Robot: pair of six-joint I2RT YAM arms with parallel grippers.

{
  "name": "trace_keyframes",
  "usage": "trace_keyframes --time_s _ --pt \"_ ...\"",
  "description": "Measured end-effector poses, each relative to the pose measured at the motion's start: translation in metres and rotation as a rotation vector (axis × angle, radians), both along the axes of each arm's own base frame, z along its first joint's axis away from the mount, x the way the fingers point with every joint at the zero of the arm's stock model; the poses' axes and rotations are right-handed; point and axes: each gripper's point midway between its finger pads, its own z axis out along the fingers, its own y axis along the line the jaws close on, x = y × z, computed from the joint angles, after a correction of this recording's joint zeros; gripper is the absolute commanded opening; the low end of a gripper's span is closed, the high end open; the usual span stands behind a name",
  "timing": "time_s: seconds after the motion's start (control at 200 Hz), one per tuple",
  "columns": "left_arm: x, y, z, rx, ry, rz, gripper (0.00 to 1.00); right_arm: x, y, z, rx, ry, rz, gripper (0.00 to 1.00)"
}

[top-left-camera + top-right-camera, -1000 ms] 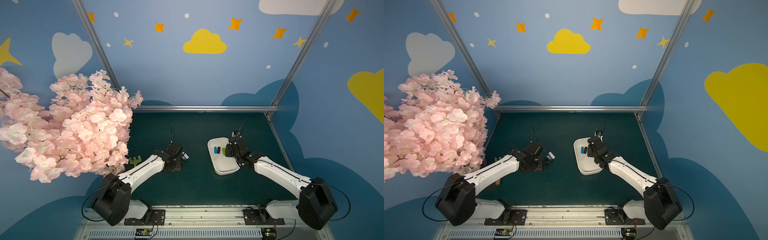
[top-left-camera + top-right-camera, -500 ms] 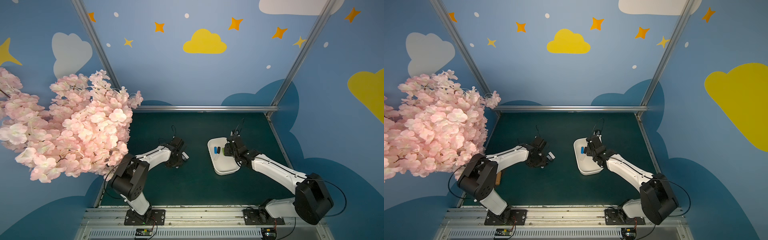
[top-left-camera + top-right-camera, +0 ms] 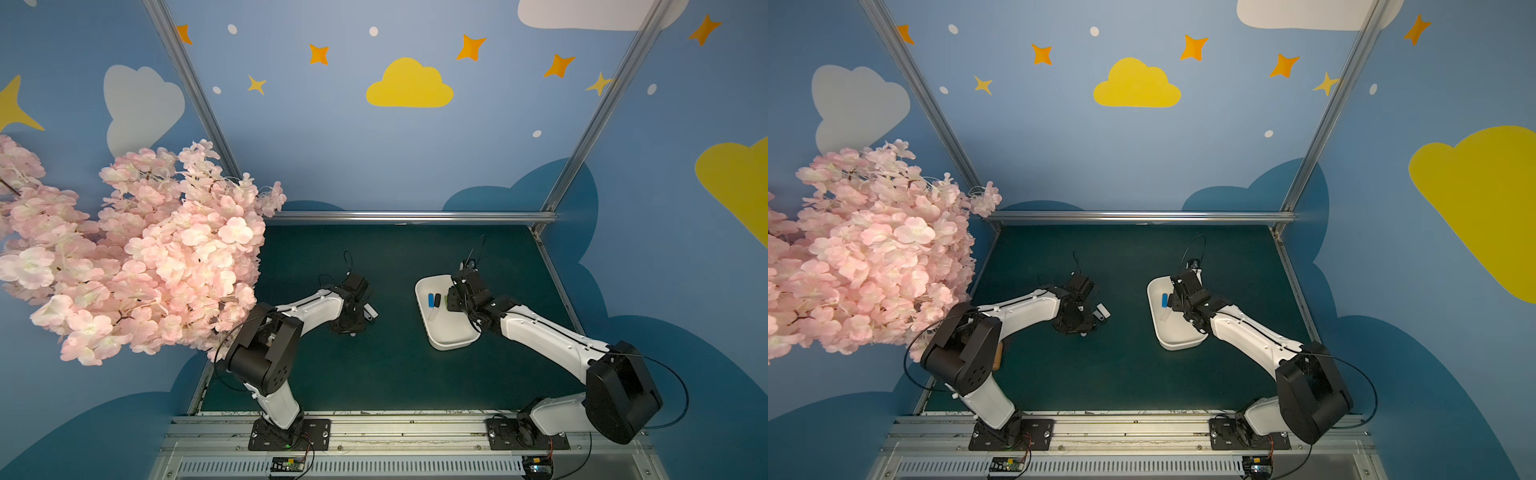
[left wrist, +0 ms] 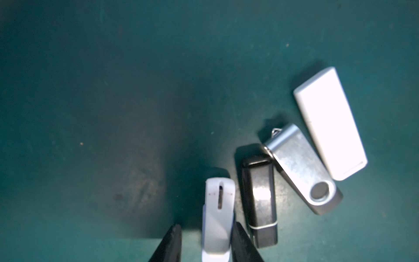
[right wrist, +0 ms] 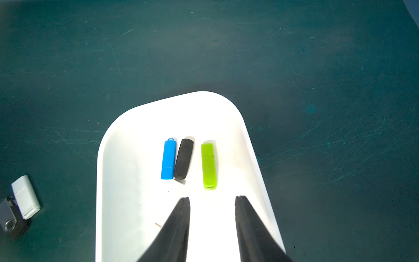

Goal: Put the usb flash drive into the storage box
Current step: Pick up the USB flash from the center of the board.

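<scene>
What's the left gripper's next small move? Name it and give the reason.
Probably close the left gripper fully on the white slider drive. In the left wrist view that drive lies between the fingers, with one finger apparently against its side and a gap on the other. The black drive lies close alongside, so close straight in, without sliding sideways.

On the green tabletop (image 4: 90, 90) a pale flash drive (image 4: 218, 215) is seen within the left claw (image 4: 206, 229), apparently lying flat; a black drive (image 4: 260, 199), a swivel drive (image 4: 299, 170) and a white drive (image 4: 328, 122) are laid beside. The storage box (image 5: 118, 192) is set beneath the right claw (image 5: 213, 198).
</scene>
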Motion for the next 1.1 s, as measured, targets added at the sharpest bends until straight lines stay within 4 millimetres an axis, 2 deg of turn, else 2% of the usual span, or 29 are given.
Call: trace_keyframes --time_s 0.15,0.335,0.601,0.671,0.736,0.821,0.911,0.966,1.031,1.101 --pt "0.000 0.003 -0.001 0.028 0.023 -0.003 0.31 0.000 0.000 -0.003 -0.006 0.008 0.000 0.38" --pt "0.003 0.002 -0.001 0.047 0.032 -0.013 0.11 0.000 0.000 -0.003 -0.007 0.011 0.000 0.38" --pt "0.002 -0.001 0.002 0.051 0.024 -0.026 0.10 0.001 0.001 -0.004 -0.011 0.017 0.001 0.38" --pt "0.001 -0.007 0.009 0.045 0.010 -0.040 0.10 0.002 0.001 -0.003 -0.009 0.015 0.000 0.38" --pt "0.002 -0.022 0.028 0.022 -0.029 -0.070 0.10 0.002 -0.001 -0.004 -0.008 0.018 -0.009 0.38" --pt "0.008 -0.055 0.069 -0.053 -0.125 -0.122 0.11 0.003 -0.008 -0.005 -0.009 0.025 -0.044 0.39" --pt "0.011 -0.095 0.118 -0.151 -0.239 -0.177 0.12 0.004 -0.028 -0.007 -0.027 0.033 -0.128 0.39" --pt "0.009 -0.118 0.141 -0.205 -0.281 -0.208 0.12 0.004 -0.042 -0.008 -0.031 0.039 -0.184 0.39" --pt "0.005 -0.144 0.157 -0.259 -0.307 -0.239 0.11 0.005 -0.059 -0.006 -0.022 0.037 -0.257 0.39" --pt "0.001 -0.170 0.164 -0.298 -0.308 -0.263 0.11 0.003 -0.075 -0.003 -0.001 0.025 -0.324 0.38"
